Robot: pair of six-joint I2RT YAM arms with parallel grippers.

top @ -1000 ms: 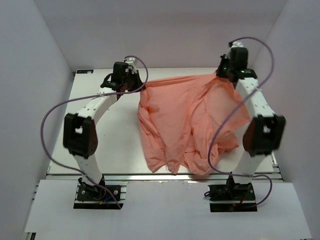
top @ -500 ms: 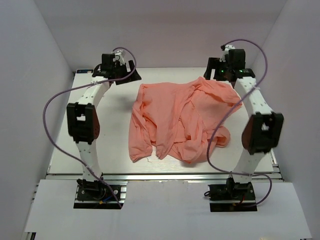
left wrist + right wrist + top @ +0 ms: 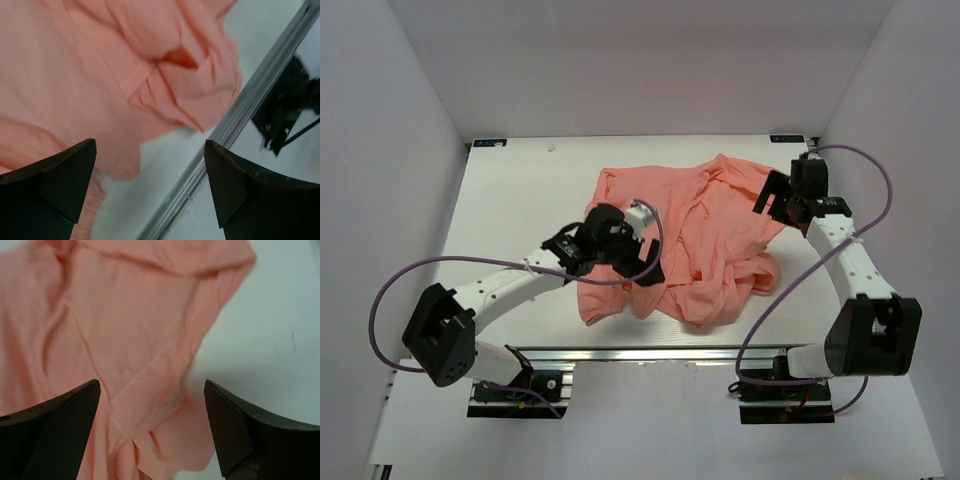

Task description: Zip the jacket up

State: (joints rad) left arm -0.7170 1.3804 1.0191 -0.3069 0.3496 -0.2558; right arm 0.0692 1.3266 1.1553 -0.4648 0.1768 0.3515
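Since the earlier frames both arms have come away from the far edge of the tabletop [image 3: 510, 200]. The jacket [image 3: 705, 235], then stretched up between them, is now released.

Top view: The jacket lies in a crumpled heap on the tabletop, right of centre and between the two arms. Its folds are bunched and one lobe spills toward the near right. The left arm reaches low across from the near left. The left end effector [image 3: 618, 262] is over the jacket's near left part, with its jaws wide and holding nothing. The right arm bends in from the right side. The right end effector [image 3: 775, 205] is over the jacket's right edge, likewise spread wide and empty. Whether either one touches the fabric cannot be told from here.

Left wrist view: Two dark fingers [image 3: 50, 200] stand well apart at the bottom of the view, with nothing gripped between them. Pink fabric fills the upper left and is folded over itself. Its edge ends on bare tabletop just beside a metal rail [image 3: 250, 100] that runs diagonally at the right.

Right wrist view: The fingers [image 3: 250, 440] are again wide apart and empty. Wrinkled fabric with a stitched seam covers the left and centre. Bare tabletop shows at the right.
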